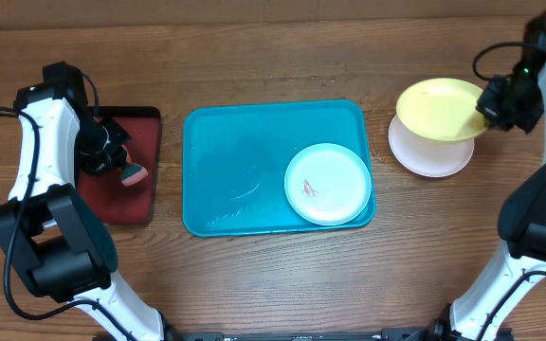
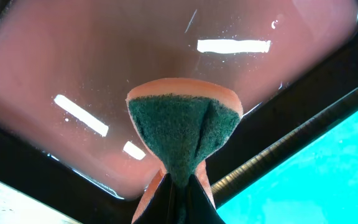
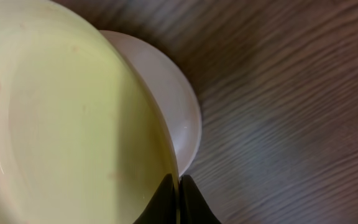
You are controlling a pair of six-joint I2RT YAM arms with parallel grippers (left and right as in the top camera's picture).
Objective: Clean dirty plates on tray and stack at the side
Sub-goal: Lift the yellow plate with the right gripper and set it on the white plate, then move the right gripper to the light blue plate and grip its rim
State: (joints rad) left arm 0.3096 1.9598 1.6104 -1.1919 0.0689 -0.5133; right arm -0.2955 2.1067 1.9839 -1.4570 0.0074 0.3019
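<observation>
The teal tray (image 1: 245, 161) lies mid-table. A pale mint plate (image 1: 328, 183) with a small red smear sits in its right front corner. My right gripper (image 1: 491, 116) is shut on the rim of the yellow-green plate (image 1: 441, 108), holding it above the white plate (image 1: 432, 156), which lies on the table right of the tray. In the right wrist view the yellow-green plate (image 3: 61, 124) shows a faint red smear and covers most of the white plate (image 3: 176, 106). My left gripper (image 1: 117, 156) is shut on a sponge (image 2: 182, 134), green pad over orange, above the dark red tray (image 2: 104, 81).
The dark red tray (image 1: 126, 180) lies at the left of the table, next to the teal tray's edge (image 2: 328, 180). Bare wood shows around the plates at right (image 3: 291, 112).
</observation>
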